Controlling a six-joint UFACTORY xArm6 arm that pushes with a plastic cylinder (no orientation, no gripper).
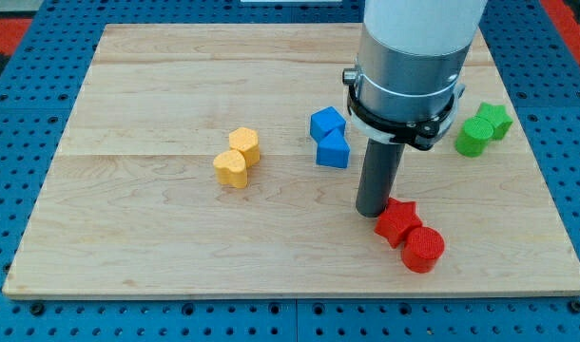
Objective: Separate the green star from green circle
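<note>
The green star (pixel 496 119) and the green circle (pixel 473 137) sit touching each other near the board's right edge, the star up and to the right of the circle. My tip (pixel 373 211) rests on the board at the view's lower middle-right, well left of and below the green pair. It stands right beside the red star (pixel 396 221), at its upper left.
A red circle (pixel 423 249) touches the red star at its lower right. Two blue blocks (pixel 327 123) (pixel 334 149) sit together left of the rod. A yellow pair (pixel 243 144) (pixel 232 168) lies at the left middle. The wooden board (pixel 157 85) lies on a blue pegboard.
</note>
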